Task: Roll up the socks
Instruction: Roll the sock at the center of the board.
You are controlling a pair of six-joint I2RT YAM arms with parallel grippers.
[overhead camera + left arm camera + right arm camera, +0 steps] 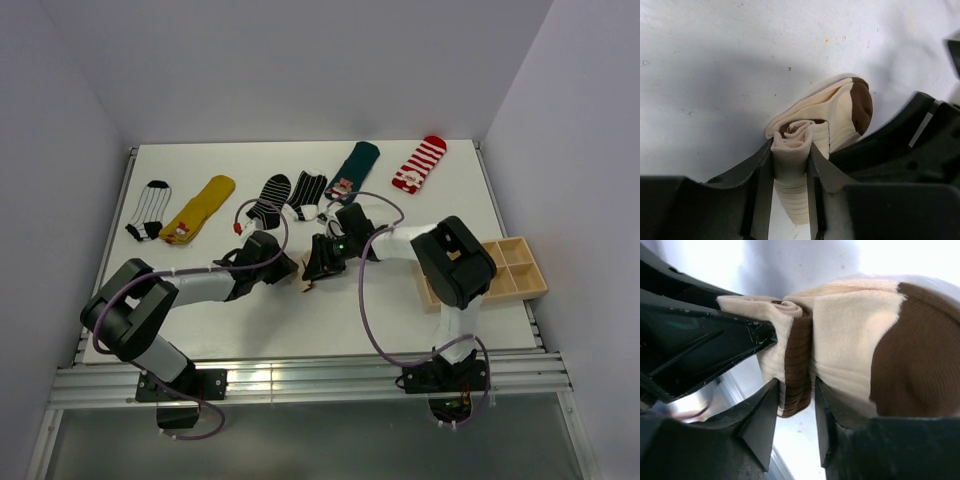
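On table (300, 320), left end effector (791, 150) clamped on rolled cream sock (840, 110), right end effector (795, 405) straddling its brown fold (797, 365), grip unclear

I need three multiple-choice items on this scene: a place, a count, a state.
1. Where is the wooden tray? A) right edge of the table B) far-left corner C) between the arms
2. How many socks lie flat in the far row? A) four B) six C) eight
3. The cream and brown sock is: A) flat B) partly rolled C) in the tray
Answers: 1 A, it lies at that edge. 2 B, six lie side by side. 3 B, its spiral end shows in the left gripper.
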